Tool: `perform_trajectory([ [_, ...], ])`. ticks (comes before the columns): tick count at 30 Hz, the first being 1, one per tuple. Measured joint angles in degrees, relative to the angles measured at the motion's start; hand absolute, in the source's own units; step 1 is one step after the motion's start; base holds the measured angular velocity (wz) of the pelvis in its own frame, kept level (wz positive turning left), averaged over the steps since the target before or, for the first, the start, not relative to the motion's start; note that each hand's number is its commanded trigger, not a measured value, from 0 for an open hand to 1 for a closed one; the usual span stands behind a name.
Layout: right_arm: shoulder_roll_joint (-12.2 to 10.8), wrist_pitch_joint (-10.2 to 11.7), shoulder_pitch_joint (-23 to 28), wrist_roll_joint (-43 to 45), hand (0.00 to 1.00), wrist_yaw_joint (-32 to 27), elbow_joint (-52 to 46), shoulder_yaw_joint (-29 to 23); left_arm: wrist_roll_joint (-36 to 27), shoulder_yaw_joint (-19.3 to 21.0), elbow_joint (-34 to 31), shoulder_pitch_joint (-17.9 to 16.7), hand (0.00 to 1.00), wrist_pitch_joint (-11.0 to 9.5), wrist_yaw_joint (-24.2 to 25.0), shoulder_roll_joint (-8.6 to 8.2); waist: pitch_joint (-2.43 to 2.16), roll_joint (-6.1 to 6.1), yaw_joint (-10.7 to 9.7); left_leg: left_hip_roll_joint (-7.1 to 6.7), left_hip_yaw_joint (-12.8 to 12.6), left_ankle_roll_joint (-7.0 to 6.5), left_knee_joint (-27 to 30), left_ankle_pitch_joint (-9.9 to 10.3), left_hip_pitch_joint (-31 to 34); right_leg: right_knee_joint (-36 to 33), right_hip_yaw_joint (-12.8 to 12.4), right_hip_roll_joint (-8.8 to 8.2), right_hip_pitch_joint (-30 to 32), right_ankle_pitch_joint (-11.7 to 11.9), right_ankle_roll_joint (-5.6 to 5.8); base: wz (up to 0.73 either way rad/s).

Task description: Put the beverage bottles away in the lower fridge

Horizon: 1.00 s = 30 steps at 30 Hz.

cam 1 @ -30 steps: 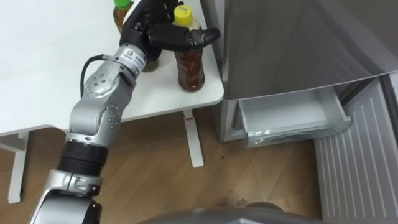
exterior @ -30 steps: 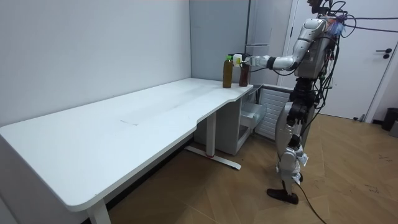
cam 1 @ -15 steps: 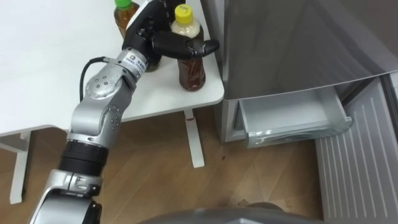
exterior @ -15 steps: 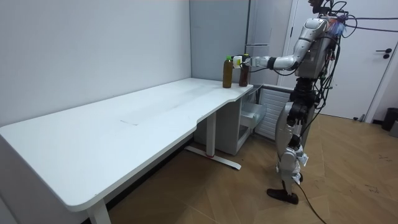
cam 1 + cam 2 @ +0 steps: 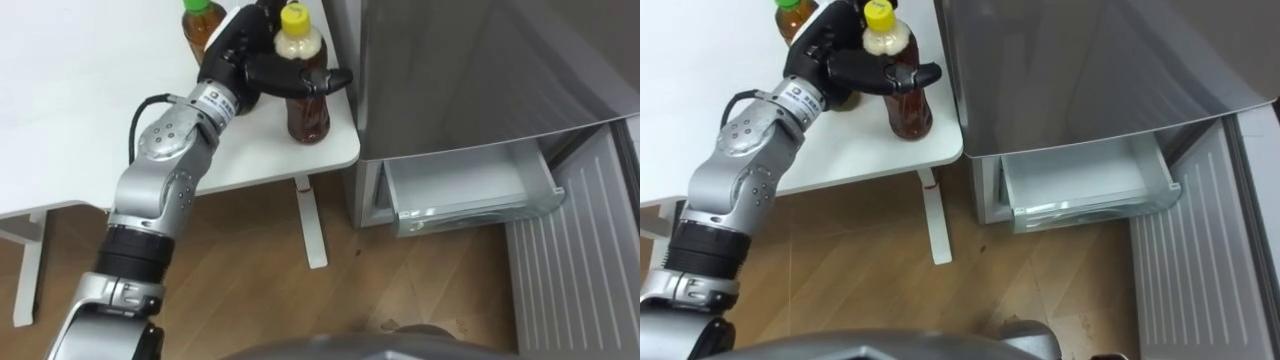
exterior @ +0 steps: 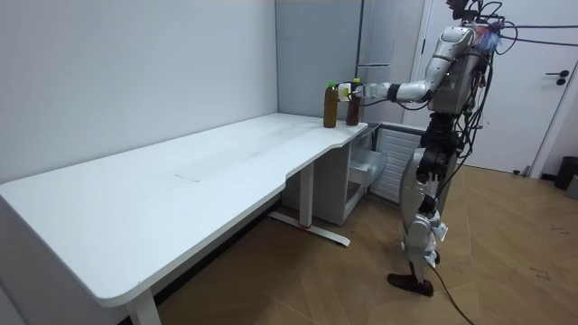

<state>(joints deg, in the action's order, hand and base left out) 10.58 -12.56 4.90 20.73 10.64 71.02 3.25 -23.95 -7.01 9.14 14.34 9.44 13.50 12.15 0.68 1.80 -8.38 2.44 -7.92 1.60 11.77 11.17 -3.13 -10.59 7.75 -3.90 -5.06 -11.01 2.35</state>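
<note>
My left hand [image 5: 240, 52] is still open around the yellow-capped bottle [image 5: 308, 112], with my thumb straight across its near side and my fingers behind it. The bottle holds brown drink and stands upright at the near right corner of the white table [image 5: 90, 120]. Its base rests on the tabletop. Behind my hand, farther in from the table edge, is the green-capped bottle [image 5: 198, 22]. It is also upright and brown, partly covered by my wrist, and sits close beside the one I am reaching around. Just to the right of the table corner is the grey fridge [image 5: 470, 70]. Its lower drawer [image 5: 470, 192] is pulled out above the wooden floor [image 5: 260, 280], pale inside, with no bottle in it. To the right of the drawer lies a ribbed grey panel [image 5: 570, 270]. In the room view I stand upright on the floor at the end of the long table, right beside the fridge, with my left arm stretched out level toward the two bottles.
</note>
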Motion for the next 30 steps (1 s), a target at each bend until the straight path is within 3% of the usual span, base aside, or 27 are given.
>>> perform_trajectory([
  [30,0.0,0.0,0.0,0.0,0.00,0.0,0.2,0.1,4.6,-0.4,1.4,0.0,1.00,0.5,0.7,-0.20,0.05,0.04,-0.6,-0.01,-0.1,0.00,-0.1,0.0,-0.2,0.1,-0.2,0.01,0.2,0.0,0.01,0.00],
])
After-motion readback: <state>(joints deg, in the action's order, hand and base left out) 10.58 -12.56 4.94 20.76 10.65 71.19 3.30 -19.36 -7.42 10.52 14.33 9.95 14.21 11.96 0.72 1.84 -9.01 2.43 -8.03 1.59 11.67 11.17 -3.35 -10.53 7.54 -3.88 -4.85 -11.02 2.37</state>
